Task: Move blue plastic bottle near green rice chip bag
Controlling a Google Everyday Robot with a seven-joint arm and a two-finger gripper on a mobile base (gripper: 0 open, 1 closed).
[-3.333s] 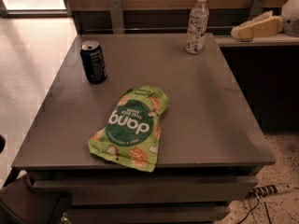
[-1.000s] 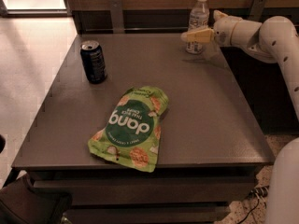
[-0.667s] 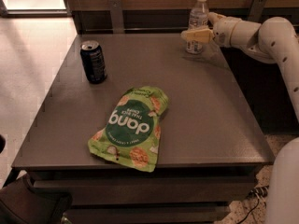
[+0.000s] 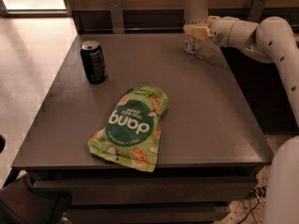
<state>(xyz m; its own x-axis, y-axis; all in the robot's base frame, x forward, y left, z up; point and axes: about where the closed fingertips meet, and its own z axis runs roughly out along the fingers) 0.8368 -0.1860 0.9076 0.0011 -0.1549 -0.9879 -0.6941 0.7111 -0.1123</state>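
Observation:
The blue plastic bottle (image 4: pixel 195 13) stands upright at the back right of the grey table (image 4: pixel 205 106), clear with a white cap. My gripper (image 4: pixel 196 31) reaches in from the right at the bottle's mid-height, and its cream tip crosses in front of the bottle's label band. The bottle's base rests on the table. The green rice chip bag (image 4: pixel 132 127) lies flat near the table's front edge, left of centre, with a dark green "dang" circle. It lies well apart from the bottle and the gripper.
A dark soda can (image 4: pixel 93 61) stands at the table's back left. My white arm (image 4: pixel 273 41) arcs down the right side of the view. A dark wall panel with metal brackets (image 4: pixel 116 14) runs behind the table. Tiled floor lies to the left.
The arm came in from the right to the bottle. Over the last second the gripper has edged slightly further onto it. The bottle, bag and can stand where they were.

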